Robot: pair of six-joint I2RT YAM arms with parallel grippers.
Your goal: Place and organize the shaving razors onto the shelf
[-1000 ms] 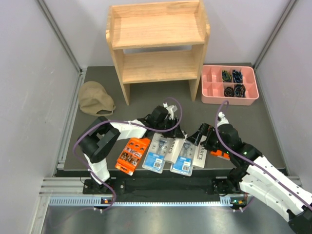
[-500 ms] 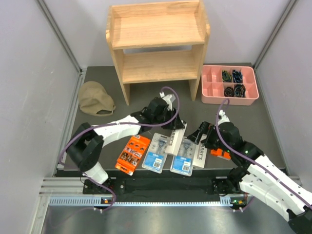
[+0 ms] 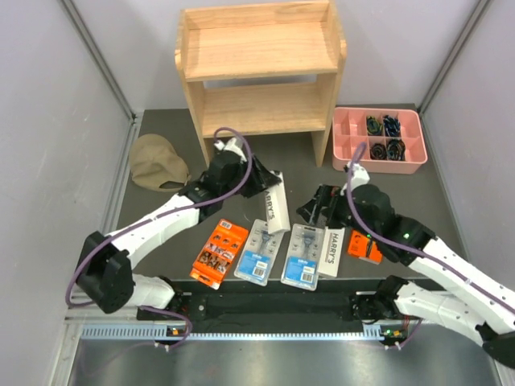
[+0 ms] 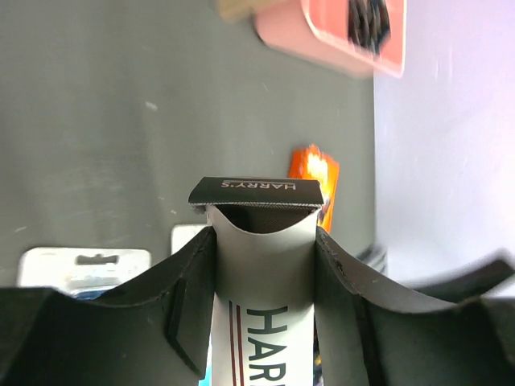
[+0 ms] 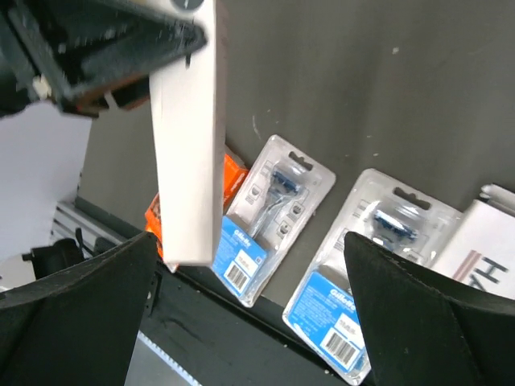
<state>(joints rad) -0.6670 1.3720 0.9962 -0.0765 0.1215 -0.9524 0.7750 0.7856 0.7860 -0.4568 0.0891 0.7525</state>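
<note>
As wrist shows, left claw (image 4: 263,245) clamping box (image 4: 261,277)

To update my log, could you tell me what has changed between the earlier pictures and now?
The left end effector, shut on a HARRY'S box, lifted it out of the row and carried it toward the shelf. The right end effector, open, shifted slightly back. The orange pack, two blister packs and second HARRY'S box stayed put.

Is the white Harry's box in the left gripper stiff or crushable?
Probably thin card: the Harry's box looks slightly pinched in the left gripper, its end flap lifted. Likely light: gripped near one end, it shows no sag.
</note>
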